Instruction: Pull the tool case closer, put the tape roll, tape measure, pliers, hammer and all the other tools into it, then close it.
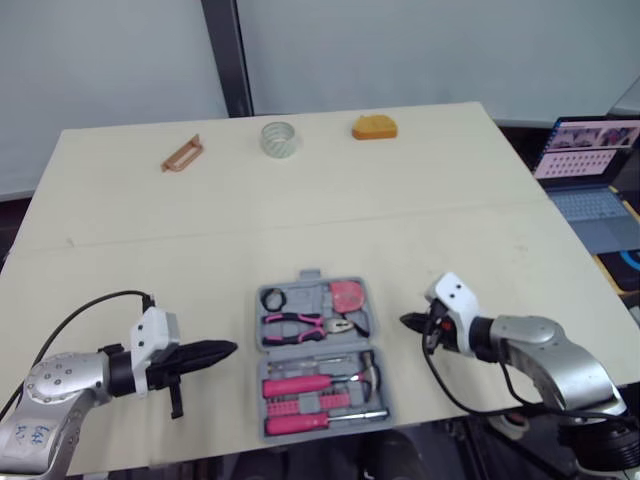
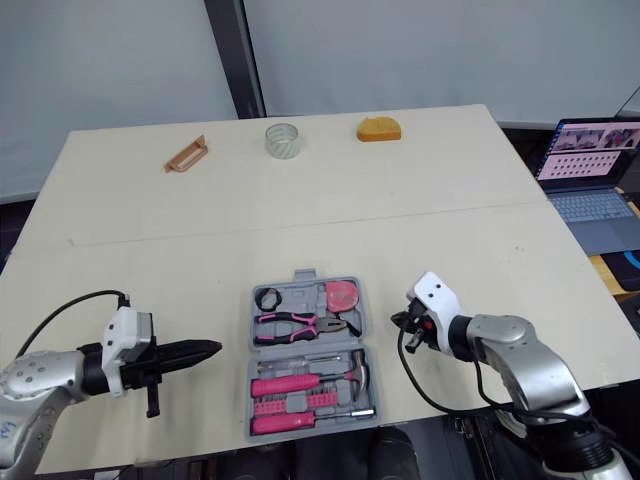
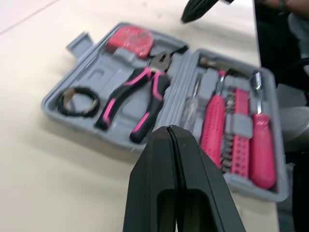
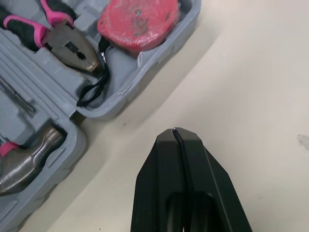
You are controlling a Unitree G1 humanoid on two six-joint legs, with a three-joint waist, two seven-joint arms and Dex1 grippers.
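The grey tool case [image 1: 272, 362] lies open near the table's front edge. In it sit a red tape measure [image 1: 348, 295], pink-handled pliers [image 1: 300, 323], a black tape roll [image 1: 274, 298], a hammer [image 1: 318, 381] and a pink screwdriver [image 1: 315, 421]. My left gripper [image 1: 228, 349] is shut and empty, just left of the case. My right gripper [image 1: 407, 321] is shut too, just right of the case, beside the tape measure [image 4: 137, 20]. The left wrist view looks over the pliers [image 3: 137, 99] and the screwdriver [image 3: 262, 150].
At the table's far side lie an orange-brown handle piece [image 1: 182, 154], a clear glass cup [image 1: 280, 139] and an orange object [image 1: 374, 127]. A laptop [image 1: 592, 180] stands off the table's right edge. Bare tabletop separates the case from those far items.
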